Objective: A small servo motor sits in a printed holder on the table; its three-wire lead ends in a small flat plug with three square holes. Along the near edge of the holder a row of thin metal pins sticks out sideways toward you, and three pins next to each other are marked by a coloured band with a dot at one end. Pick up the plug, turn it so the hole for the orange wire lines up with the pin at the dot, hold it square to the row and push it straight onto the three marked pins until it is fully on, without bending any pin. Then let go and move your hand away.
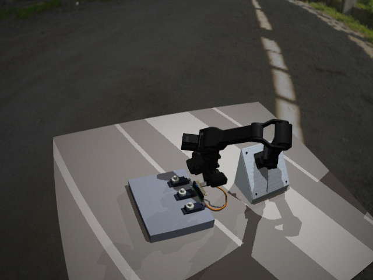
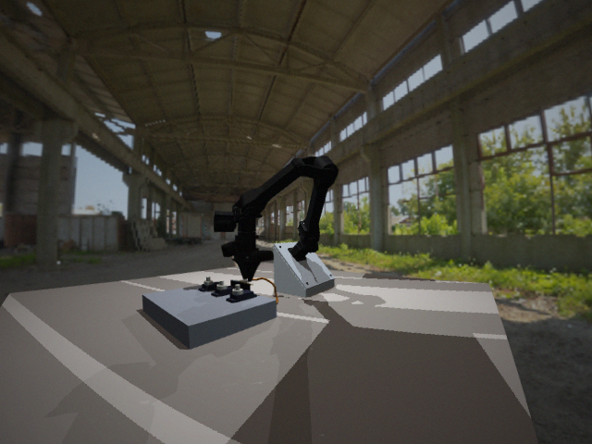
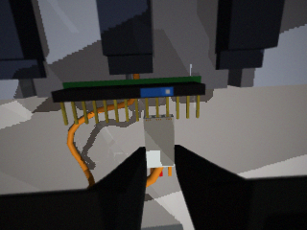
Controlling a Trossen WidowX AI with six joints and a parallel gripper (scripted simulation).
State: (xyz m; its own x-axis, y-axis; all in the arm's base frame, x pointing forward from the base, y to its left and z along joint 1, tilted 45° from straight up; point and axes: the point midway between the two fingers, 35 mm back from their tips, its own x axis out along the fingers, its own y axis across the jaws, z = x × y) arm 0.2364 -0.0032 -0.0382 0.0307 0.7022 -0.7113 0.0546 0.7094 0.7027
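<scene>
My gripper is shut on the pale flat plug, at the near side of the pin row. In the wrist view, the plug's front edge is at the tips of the three pins under the blue band; whether it touches them or is at their height is unclear. The light dot is at the band's right end. Behind the plug, an orange wire is on the right, with a red one left of it. The third wire is not clearly seen. The plug looks roughly square to the row.
Unmarked pins stand on both sides. The grey holder block carries three dark servos with pale hubs. The orange lead loops beside the gripper. The arm's wedge-shaped base stands behind.
</scene>
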